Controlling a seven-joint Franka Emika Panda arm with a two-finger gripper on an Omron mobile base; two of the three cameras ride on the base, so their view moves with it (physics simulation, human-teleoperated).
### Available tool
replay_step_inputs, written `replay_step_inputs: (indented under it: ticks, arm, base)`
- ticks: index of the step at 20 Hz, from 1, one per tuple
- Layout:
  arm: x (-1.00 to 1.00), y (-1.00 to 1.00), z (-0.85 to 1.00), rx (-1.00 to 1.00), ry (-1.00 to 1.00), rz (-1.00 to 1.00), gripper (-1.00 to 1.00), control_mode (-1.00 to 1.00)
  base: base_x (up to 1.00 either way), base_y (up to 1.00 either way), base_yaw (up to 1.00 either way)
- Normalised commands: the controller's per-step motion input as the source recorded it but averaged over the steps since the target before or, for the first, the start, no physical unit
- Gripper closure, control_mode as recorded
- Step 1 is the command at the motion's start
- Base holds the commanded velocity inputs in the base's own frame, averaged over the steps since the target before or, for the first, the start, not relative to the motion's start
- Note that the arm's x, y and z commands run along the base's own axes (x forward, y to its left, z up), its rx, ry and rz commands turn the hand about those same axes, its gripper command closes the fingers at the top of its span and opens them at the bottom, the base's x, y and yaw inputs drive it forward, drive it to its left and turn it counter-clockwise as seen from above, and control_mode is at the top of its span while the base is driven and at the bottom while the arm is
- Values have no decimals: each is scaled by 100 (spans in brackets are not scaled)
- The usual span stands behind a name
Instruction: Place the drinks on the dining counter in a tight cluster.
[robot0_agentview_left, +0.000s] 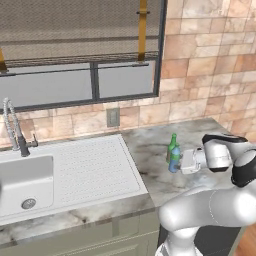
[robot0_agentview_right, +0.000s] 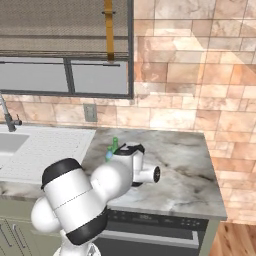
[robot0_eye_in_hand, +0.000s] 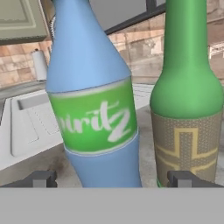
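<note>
Gripper (robot0_eye_in_hand: 112, 178) wide open, holding nothing, jaws flanking the blue bottle (robot0_eye_in_hand: 94, 100). It stands mid-counter (robot0_agentview_left: 150, 150), right of the sink (robot0_agentview_left: 25, 182), green bottle (robot0_eye_in_hand: 187, 96) just beside it. Risk: a finger clips the green one on closing and tips it. Marble top, tan brick wall, window.

white sink (robot0_agentview_left: 30, 185), faucet (robot0_agentview_left: 15, 130), window (robot0_agentview_left: 80, 50), wall outlet (robot0_agentview_left: 113, 117)

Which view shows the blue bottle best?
The hand view: the blue bottle is close up, label readable. The left base view shows it small by the pincer; the right base view shows just a sliver behind the arm.
</note>
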Motion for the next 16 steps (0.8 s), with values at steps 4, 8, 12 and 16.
replay_step_inputs:
  ticks: [4, 8, 12, 16]
  arm:
    - [2, 1, 0, 0, 0, 0, -100, -100]
    - [0, 0, 0, 0, 0, 0, -100, -100]
    - [0, 0, 0, 0, 0, 0, 100, -100]
    - [0, 0, 0, 0, 0, 0, 100, -100]
  base:
    - [0, 0, 0]
    - [0, 0, 0]
    - [0, 0, 0]
    - [0, 0, 0]
